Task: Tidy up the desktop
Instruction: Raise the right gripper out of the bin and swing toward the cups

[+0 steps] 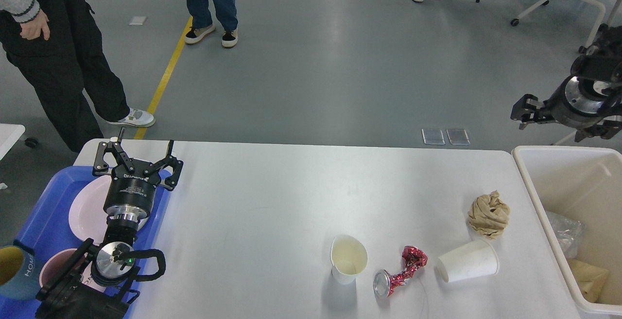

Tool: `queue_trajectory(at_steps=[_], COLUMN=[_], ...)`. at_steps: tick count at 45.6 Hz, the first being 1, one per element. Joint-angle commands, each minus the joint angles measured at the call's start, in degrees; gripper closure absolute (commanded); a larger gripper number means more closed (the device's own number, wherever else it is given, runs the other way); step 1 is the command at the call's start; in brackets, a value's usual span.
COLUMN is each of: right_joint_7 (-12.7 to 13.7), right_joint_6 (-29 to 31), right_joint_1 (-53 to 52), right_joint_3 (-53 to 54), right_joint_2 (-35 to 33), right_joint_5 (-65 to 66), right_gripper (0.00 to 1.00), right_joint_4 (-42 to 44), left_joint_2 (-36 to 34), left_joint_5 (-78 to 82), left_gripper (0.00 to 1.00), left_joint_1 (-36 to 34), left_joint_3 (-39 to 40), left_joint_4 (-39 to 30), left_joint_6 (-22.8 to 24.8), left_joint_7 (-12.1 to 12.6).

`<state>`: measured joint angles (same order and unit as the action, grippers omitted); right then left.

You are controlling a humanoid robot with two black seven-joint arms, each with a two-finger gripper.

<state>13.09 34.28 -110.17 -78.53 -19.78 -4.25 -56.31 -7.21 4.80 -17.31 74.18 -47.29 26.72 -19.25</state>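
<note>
The white desktop (272, 202) carries litter at its front right: an upright paper cup (348, 259), a crushed red can (399, 273), a paper cup on its side (467, 267) and a wad of crumpled brown paper (489, 214). My left gripper (138, 151) hangs open and empty over the far right corner of the blue tray (36, 221). At the far right, my right gripper (527, 111) is raised high above the far edge of the cream bin (534, 197). It looks dark, but I can make out its open fingers.
The blue tray holds a pink plate (85, 209), a pink bowl (53, 270) and a blue mug (14, 270). Inside the bin lie a clear plastic wrap (563, 234) and brown paper (589, 275). People stand on the floor beyond the table.
</note>
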Motion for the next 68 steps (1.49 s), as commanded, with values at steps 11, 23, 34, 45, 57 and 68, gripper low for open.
queue_trajectory(at_steps=[11, 23, 34, 45, 57, 68], right_joint_7=[0.01, 0.01, -0.08, -0.08, 0.01, 0.09], right_joint_6=[11.15, 12.48, 11.77, 11.77, 9.49, 6.59], right_joint_1=[-26.92, -34.5, -34.41, -33.18, -25.71, -14.29], right_joint_3=[1.97, 6.37, 6.72, 6.99, 11.29, 19.55], right_joint_2=[2.91, 2.64, 3.52, 4.49, 5.55, 6.95], right_joint_5=[-0.14, -0.14, -0.58, -0.67, -0.67, -0.67], right_gripper=[0.0, 0.0, 0.0, 0.0, 0.0, 0.03], right_joint_4=[-20.84, -31.93, -32.37, -32.64, -32.55, -32.29], left_joint_2=[0.01, 0.01, 0.01, 0.01, 0.01, 0.01], left_joint_5=[-0.05, -0.05, -0.05, -0.05, 0.04, -0.05], left_gripper=[0.04, 0.04, 0.04, 0.04, 0.04, 0.04], left_joint_1=[0.0, 0.0, 0.0, 0.0, 0.0, 0.0], left_joint_3=[0.0, 0.0, 0.0, 0.0, 0.0, 0.0], left_joint_4=[0.0, 0.0, 0.0, 0.0, 0.0, 0.0], left_joint_6=[0.0, 0.0, 0.0, 0.0, 0.0, 0.0], left_joint_7=[-0.09, 0.0, 0.0, 0.0, 0.0, 0.0])
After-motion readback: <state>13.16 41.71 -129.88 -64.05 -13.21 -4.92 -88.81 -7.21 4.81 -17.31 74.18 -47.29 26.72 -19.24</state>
